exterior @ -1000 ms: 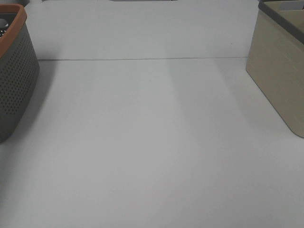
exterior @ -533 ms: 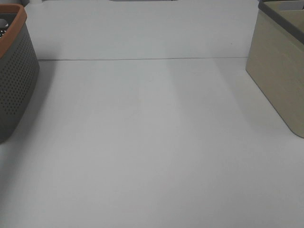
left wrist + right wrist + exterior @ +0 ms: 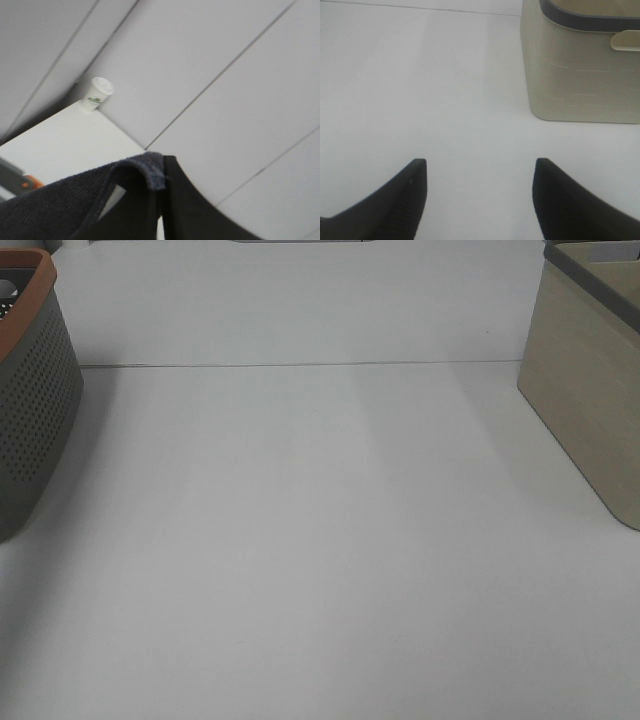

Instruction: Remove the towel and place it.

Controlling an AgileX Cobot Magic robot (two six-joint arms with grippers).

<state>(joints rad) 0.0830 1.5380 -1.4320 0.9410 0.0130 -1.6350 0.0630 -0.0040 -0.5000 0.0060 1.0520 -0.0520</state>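
Observation:
In the left wrist view the towel (image 3: 60, 202), a dark charcoal soft cloth, is folded over one finger of my left gripper (image 3: 161, 180). The jaws are pressed together on its edge, with only a thin slit between them. That camera is tilted up at a white panelled wall. My right gripper (image 3: 480, 162) hangs open over the bare white table, nothing between its dark fingers (image 3: 412, 195). Neither arm nor the towel appears in the exterior high view.
A grey perforated basket with an orange rim (image 3: 35, 410) stands at the table's left edge. A beige basket with a dark rim (image 3: 590, 390) stands at the right, also in the right wrist view (image 3: 580, 75). A white paper cup (image 3: 98, 93) sits on a white surface by the wall.

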